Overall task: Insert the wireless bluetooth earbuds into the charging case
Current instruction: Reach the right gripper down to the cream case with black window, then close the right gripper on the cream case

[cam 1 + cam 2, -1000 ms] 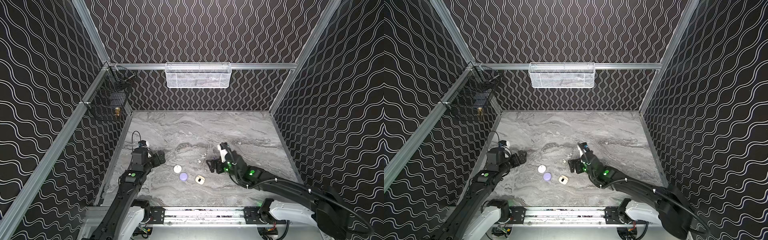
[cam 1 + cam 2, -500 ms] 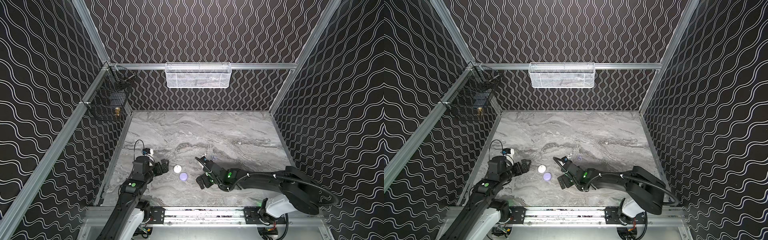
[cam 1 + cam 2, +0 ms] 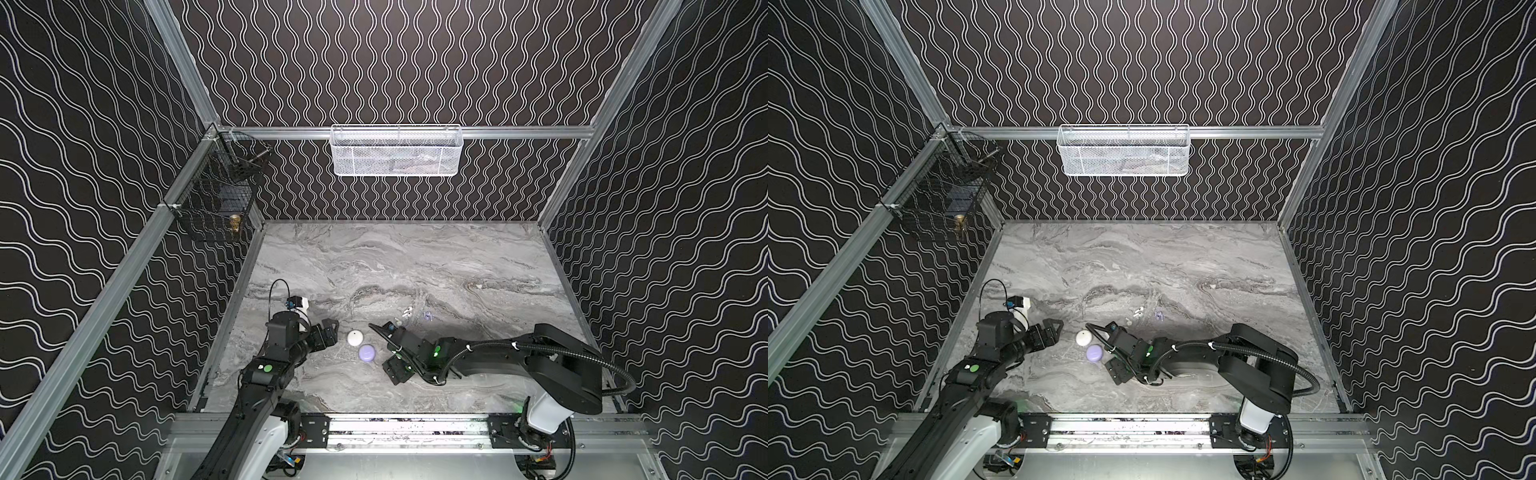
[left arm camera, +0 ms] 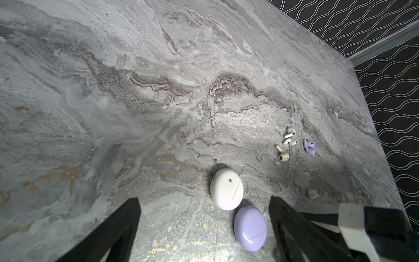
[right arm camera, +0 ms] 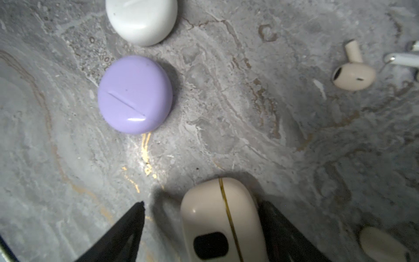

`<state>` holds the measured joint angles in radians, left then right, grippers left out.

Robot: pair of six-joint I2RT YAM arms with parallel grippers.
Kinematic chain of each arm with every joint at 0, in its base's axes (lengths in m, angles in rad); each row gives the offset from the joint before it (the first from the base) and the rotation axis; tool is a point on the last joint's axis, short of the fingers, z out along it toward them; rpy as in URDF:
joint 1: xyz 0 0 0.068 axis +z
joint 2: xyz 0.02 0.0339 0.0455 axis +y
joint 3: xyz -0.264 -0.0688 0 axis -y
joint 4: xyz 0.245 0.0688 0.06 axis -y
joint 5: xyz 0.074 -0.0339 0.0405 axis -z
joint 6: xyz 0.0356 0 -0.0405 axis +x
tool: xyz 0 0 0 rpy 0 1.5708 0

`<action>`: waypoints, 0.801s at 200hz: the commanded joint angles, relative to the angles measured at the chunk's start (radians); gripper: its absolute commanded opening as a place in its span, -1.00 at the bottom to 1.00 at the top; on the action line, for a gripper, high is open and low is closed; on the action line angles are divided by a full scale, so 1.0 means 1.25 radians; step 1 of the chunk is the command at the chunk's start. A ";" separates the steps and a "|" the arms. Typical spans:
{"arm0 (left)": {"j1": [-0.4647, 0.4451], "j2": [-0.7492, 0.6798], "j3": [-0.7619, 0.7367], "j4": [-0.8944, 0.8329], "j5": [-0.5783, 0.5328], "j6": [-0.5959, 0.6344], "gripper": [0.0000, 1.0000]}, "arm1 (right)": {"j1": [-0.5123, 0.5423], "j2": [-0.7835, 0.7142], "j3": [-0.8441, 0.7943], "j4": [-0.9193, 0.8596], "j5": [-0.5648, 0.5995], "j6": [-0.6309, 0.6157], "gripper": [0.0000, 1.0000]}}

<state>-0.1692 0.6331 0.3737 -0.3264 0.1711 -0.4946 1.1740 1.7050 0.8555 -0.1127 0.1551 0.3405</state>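
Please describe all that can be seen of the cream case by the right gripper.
The cream case is a rounded, glossy plastic box, apparently shut, with a thin gold line along it and a dark oval window. It lies on the marble table between the fingers of the open right gripper: one finger is close against its side, the other stands apart.

The tabletop (image 5: 226,113) looks like grey veined stone, matt and faintly pitted. The lavender case (image 5: 135,94), white case (image 5: 141,18) and cream case (image 5: 217,215) are smooth glossy plastic, like the cream earbud (image 5: 353,76). The fingers (image 5: 122,233) are matt black.
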 commanded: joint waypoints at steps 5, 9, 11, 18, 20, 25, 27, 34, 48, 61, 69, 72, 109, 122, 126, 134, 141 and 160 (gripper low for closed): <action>0.000 0.004 -0.001 0.016 0.004 0.002 0.83 | 0.022 0.015 0.022 -0.053 0.019 0.016 0.53; 0.000 0.006 -0.001 0.016 0.004 0.002 0.82 | 0.025 0.016 0.025 -0.060 0.024 0.020 0.52; 0.000 0.006 -0.001 0.017 0.004 0.002 0.82 | 0.027 0.016 0.027 -0.065 0.027 0.021 0.52; 0.000 0.007 0.000 0.017 0.004 0.002 0.82 | 0.033 0.015 0.031 -0.073 0.036 0.025 0.51; 0.000 0.007 -0.001 0.017 0.005 0.001 0.81 | 0.034 0.015 0.032 -0.076 0.038 0.026 0.50; 0.000 0.007 -0.001 0.017 0.004 0.001 0.81 | 0.038 0.014 0.032 -0.079 0.042 0.029 0.49; 0.000 0.006 -0.001 0.018 0.005 0.002 0.81 | 0.038 0.012 0.032 -0.080 0.044 0.029 0.49; 0.000 0.005 -0.002 0.017 0.004 0.001 0.81 | 0.043 0.010 0.032 -0.083 0.048 0.032 0.48; 0.000 0.001 -0.002 0.017 0.005 0.001 0.80 | 0.048 0.006 0.027 -0.082 0.051 0.035 0.46; 0.000 -0.002 -0.003 0.017 0.005 0.001 0.79 | 0.049 0.005 0.023 -0.078 0.054 0.038 0.44; 0.000 -0.002 -0.003 0.018 0.005 0.001 0.78 | 0.051 0.007 0.022 -0.078 0.058 0.039 0.42; 0.001 -0.002 -0.003 0.018 0.005 0.001 0.78 | 0.051 0.008 0.021 -0.078 0.059 0.040 0.42; 0.000 0.003 -0.002 0.018 0.005 0.001 0.77 | 0.051 0.023 0.025 -0.079 0.078 0.045 0.42; -0.001 0.003 -0.003 0.018 0.006 0.002 0.77 | 0.050 0.030 0.028 -0.080 0.081 0.047 0.42; 0.000 0.003 -0.003 0.018 0.005 0.001 0.77 | 0.051 0.032 0.029 -0.081 0.082 0.047 0.42; 0.000 0.002 -0.003 0.018 0.005 0.001 0.77 | 0.051 0.035 0.031 -0.083 0.085 0.049 0.41; 0.000 0.002 -0.003 0.018 0.005 0.002 0.77 | 0.051 0.038 0.032 -0.083 0.085 0.050 0.41; 0.000 0.001 -0.003 0.018 0.005 0.001 0.78 | 0.051 0.044 0.034 -0.084 0.087 0.054 0.35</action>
<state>-0.1692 0.6353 0.3721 -0.3233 0.1715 -0.4950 1.2377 1.7443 0.8967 -0.1791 0.2680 0.3828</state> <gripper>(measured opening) 0.885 0.690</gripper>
